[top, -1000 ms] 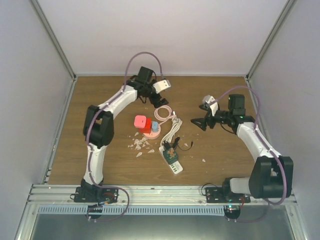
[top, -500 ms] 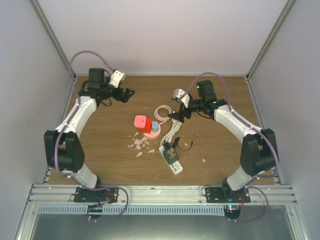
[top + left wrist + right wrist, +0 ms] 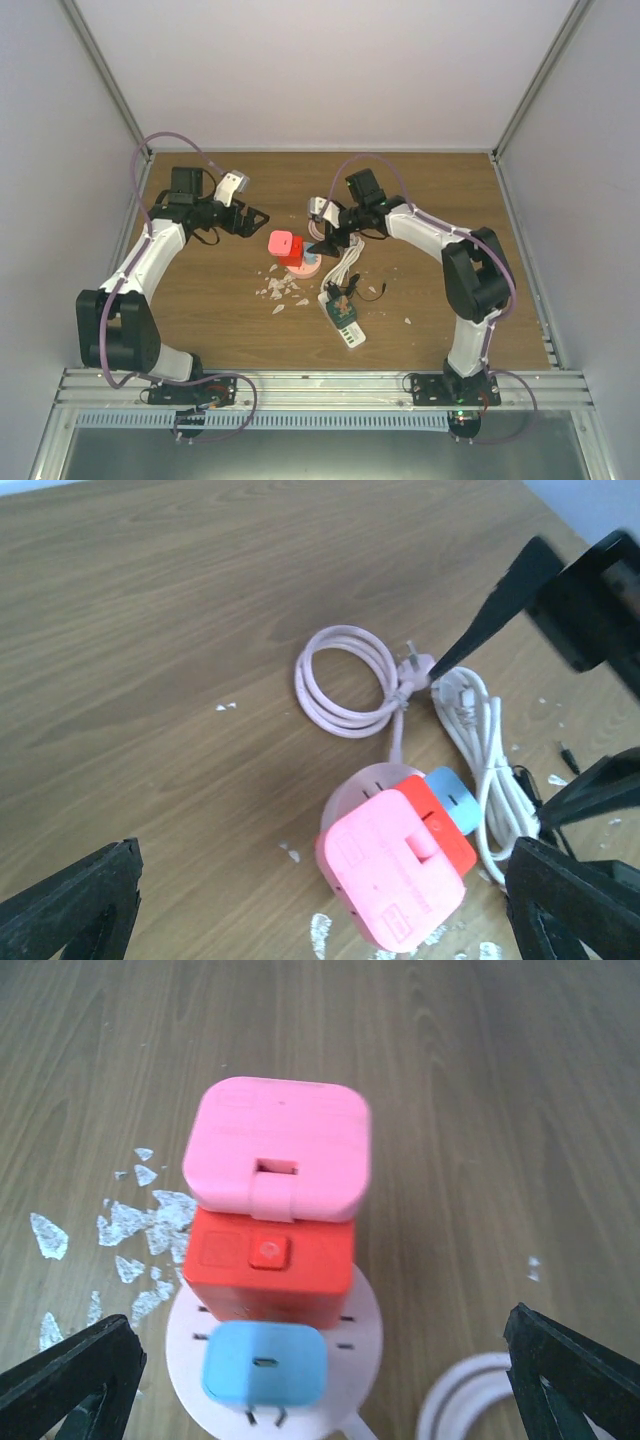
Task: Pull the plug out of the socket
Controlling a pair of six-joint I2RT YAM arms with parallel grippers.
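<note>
A round pale-pink socket (image 3: 310, 268) lies mid-table with three plugs standing in it: a pink one (image 3: 281, 243), a red one (image 3: 294, 256) and a small blue one (image 3: 311, 252). In the left wrist view the pink plug (image 3: 395, 875) stands in front of the red plug (image 3: 445, 835), with the blue plug (image 3: 455, 795) behind. In the right wrist view the pink plug (image 3: 278, 1147), the red plug (image 3: 270, 1265) and the blue plug (image 3: 263, 1362) stand in a row on the socket (image 3: 362, 1330). My left gripper (image 3: 252, 217) is open, left of the plugs. My right gripper (image 3: 322, 240) is open, just right of them.
A coiled pink cable (image 3: 345, 680) lies behind the socket. A bundled white cable (image 3: 347, 262) and a white power strip (image 3: 343, 322) lie to its right and front. White flakes (image 3: 280, 290) are scattered in front. My right gripper's black fingers (image 3: 500, 600) show in the left wrist view.
My right gripper has swung left from the table's right side to the socket. My left gripper has swung from behind the socket to the left side, then come closer to the plugs.
</note>
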